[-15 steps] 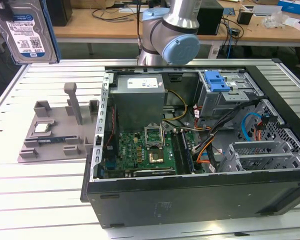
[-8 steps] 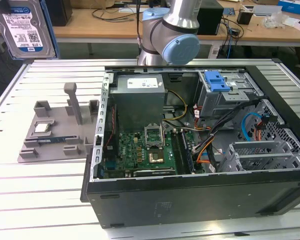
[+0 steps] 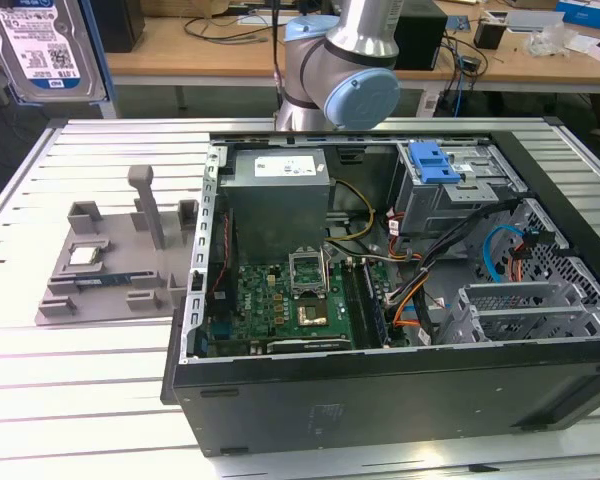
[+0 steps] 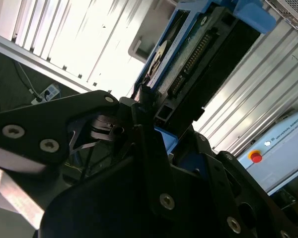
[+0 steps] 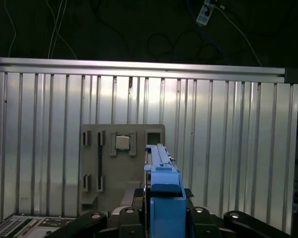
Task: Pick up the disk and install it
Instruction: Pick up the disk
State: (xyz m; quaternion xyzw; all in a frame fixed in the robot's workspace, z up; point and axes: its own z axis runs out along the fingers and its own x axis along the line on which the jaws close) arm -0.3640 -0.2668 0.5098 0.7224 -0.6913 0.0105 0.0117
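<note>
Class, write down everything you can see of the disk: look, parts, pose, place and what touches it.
The disk is a flat silver drive with a white and blue label, set in a blue plastic frame. The second wrist view shows its dark connector edge. It is held on edge in the air, clear of the table, clamped in the claw.

You get the disk (image 3: 40, 45) cut off by the exterior view's top and left edges, and the arm (image 3: 360, 90) cut off at its top edge. In the second wrist view the black body of the pincer (image 5: 164, 203) (image 4: 144, 101) hides the disk's near end.
</note>
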